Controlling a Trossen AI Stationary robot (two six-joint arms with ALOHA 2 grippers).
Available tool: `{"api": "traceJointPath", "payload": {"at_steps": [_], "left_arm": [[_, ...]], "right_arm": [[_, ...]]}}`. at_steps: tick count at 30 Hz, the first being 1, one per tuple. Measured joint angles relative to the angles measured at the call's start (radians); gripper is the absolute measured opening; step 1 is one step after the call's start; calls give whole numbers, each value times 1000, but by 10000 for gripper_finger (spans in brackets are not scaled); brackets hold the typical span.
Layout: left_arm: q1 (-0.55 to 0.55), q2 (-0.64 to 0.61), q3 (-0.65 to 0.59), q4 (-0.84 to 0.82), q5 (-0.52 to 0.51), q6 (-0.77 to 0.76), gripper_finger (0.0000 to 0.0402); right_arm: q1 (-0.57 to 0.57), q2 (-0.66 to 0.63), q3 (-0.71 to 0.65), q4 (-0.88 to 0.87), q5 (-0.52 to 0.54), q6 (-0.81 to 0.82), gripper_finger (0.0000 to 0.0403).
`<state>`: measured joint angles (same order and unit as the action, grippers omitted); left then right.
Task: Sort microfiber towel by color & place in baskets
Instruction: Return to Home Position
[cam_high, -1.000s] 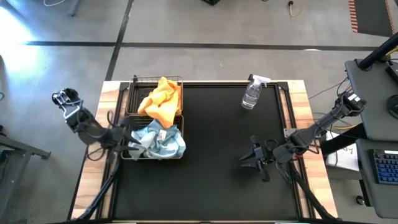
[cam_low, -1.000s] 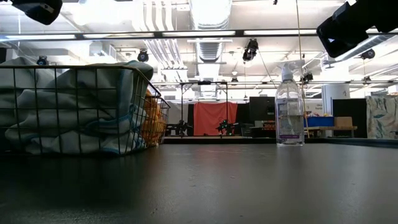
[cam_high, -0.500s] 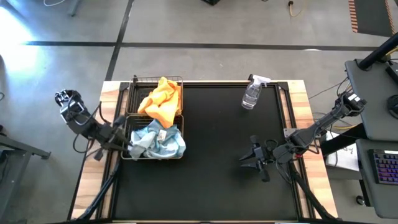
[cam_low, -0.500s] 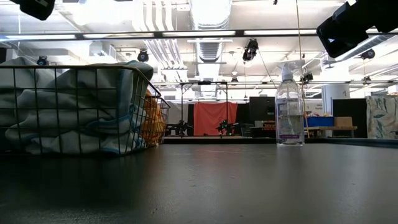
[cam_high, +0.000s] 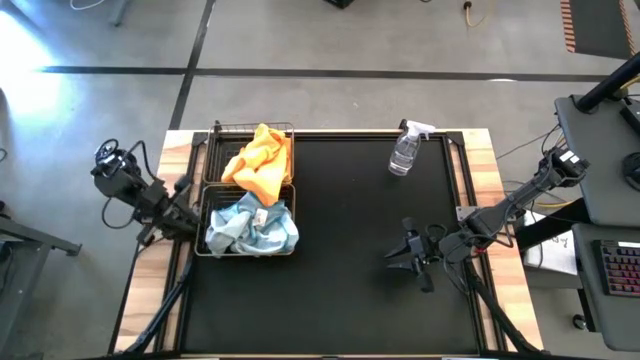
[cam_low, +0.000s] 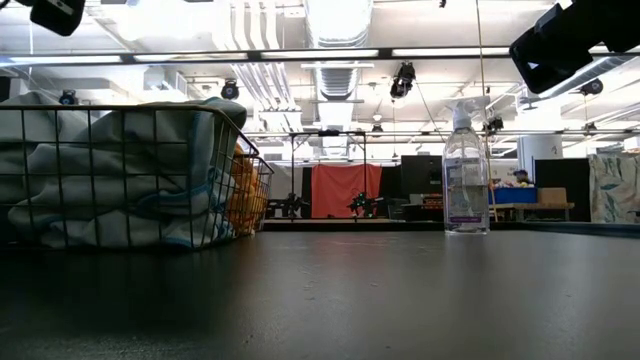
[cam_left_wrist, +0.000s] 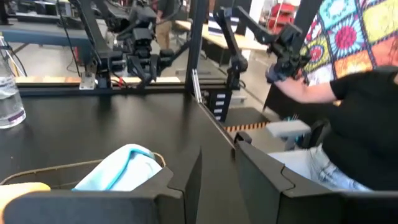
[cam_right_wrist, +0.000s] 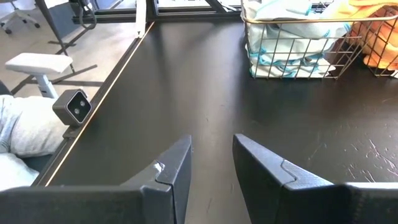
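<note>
Two brass-coloured wire baskets stand side by side at the table's left. The far basket (cam_high: 222, 140) holds orange-yellow towels (cam_high: 260, 162). The near basket (cam_high: 203, 240) holds pale blue-grey towels (cam_high: 252, 226), which also show behind the mesh in the low view (cam_low: 110, 180). My left gripper (cam_high: 185, 218) hovers open just left of the near basket, with the blue towel (cam_left_wrist: 124, 169) in front of its fingers. My right gripper (cam_high: 392, 258) waits open above bare table on the right, facing the baskets (cam_right_wrist: 292, 53).
A clear spray bottle (cam_high: 405, 150) stands upright near the table's far edge, right of centre. The black mat (cam_high: 340, 290) lies bare between the baskets and my right gripper. A person (cam_left_wrist: 367, 124) sits beyond the table's near edge in the left wrist view.
My left gripper has drawn back from over the near basket's left rim toward the table's left edge. The towels and baskets have stayed as they were.
</note>
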<state>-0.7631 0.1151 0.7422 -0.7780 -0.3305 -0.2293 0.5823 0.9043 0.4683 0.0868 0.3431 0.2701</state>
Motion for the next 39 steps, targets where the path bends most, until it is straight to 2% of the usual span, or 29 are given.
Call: {"api": "traceJointPath", "payload": {"at_steps": [11,20,30,33,39], "left_arm": [[0,-47,17,2,-21,-24,84],[0,-37,17,2,-21,-23,84],[0,-43,17,41,-15,-35,84],[0,-57,16,59,78,-41,84],[0,-106,-20,204,347,39,84]], "right_arm": [[0,0,0,0,2,21,111],[0,0,0,1,53,72,112],[0,0,0,0,53,28,112],[0,0,0,-1,53,27,111],[0,0,0,-3,51,45,111]]}}
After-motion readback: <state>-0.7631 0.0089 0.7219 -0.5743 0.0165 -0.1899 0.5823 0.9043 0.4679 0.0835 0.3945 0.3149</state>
